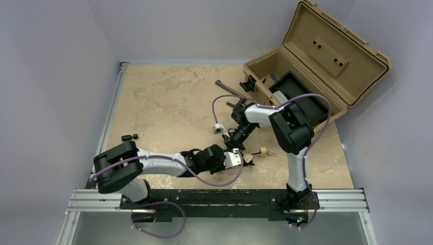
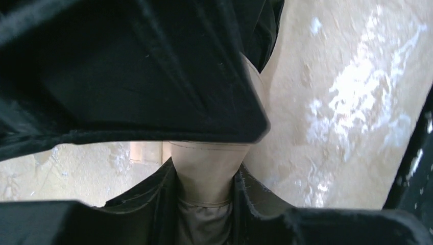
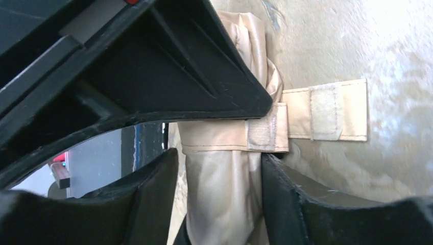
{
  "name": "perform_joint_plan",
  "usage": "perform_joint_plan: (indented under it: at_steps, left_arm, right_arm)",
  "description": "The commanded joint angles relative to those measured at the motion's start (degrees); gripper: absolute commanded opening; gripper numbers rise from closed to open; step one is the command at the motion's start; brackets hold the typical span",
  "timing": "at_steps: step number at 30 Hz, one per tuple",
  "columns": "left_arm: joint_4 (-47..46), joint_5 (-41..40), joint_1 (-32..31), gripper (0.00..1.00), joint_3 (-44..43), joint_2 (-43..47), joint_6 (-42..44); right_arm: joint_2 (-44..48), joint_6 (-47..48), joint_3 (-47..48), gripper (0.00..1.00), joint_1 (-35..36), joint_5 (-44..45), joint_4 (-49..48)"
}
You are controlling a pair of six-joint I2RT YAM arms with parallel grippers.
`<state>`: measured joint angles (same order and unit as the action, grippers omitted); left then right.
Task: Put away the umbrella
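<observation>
Left tool [image 2: 207,153] pinches the umbrella [image 3: 224,204], soft creased beige fabric; right tool [image 3: 219,138] straddles it, grip unclear.

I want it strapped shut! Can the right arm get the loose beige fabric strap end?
Probably yes: the strap end lies uncovered beside the right gripper, whose jaws straddle the beige folded umbrella.

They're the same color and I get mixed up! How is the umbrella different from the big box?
The umbrella is soft, wrinkly cloth, while the box looks hard and stiff. The umbrella is small and thin, but the box is big and chunky. The umbrella is folded up into a bundle, while the box stands open with its lid tipped back. Both are tan.
</observation>
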<state>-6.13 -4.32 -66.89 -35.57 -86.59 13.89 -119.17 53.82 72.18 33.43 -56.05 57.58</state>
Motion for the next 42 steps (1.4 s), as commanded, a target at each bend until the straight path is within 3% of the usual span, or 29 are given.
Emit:
perform_joint_plan:
  at_steps: [1,3,6,13,16,18,20,25,34,39,42]
  left_arm:
    - [-4.33,4.05,-0.26,0.00,3.73,-5.34,-12.28]
    - [-6.46,5.52,-0.25,0.00,6.24,-6.02,-17.32]
    - [-10.07,6.79,-0.02,0.00,8.66,-7.93,-23.49]
    - [-15.89,13.92,4.57,0.00,11.38,-13.80,-33.65]
    - [-17.09,18.78,8.00,0.00,11.78,-16.68,-36.75]
    - [-16.72,21.72,10.35,0.00,11.30,-18.74,-38.10]
    - [-16.51,24.04,11.86,0.00,10.71,-21.10,-39.32]
    - [-16.18,27.59,13.42,0.00,8.54,-26.09,-41.78]
    - [-16.74,31.22,15.63,0.00,7.20,-30.59,-43.83]
    - [-16.80,33.48,17.31,0.00,6.42,-31.84,-44.28]
    - [-17.37,34.23,18.11,0.00,6.23,-31.27,-44.91]
  right_arm:
    - [2.91,4.57,-0.79,0.68,-3.66,15.78,-8.99]
    - [7.66,5.21,0.40,0.87,-6.01,13.77,-9.61]
    - [14.31,7.63,1.41,0.98,-8.21,11.17,-9.91]
    - [32.48,11.95,-7.58,0.99,-10.87,7.94,-21.88]
    - [40.49,24.80,-14.34,0.99,-13.36,1.21,-20.60]
    - [43.82,39.11,-18.55,0.99,-13.48,1.65,-14.49]
    - [44.05,47.54,-20.31,0.99,-13.13,3.40,-9.52]
    - [41.52,47.09,-22.21,0.91,-11.67,8.75,-10.83]
    - [41.54,33.99,-30.56,0.81,-0.98,21.95,-27.19]
    - [38.89,30.72,-33.12,0.56,-0.27,27.83,-32.06]
    - [37.48,29.46,-33.78,0.28,0.18,29.46,-33.53]
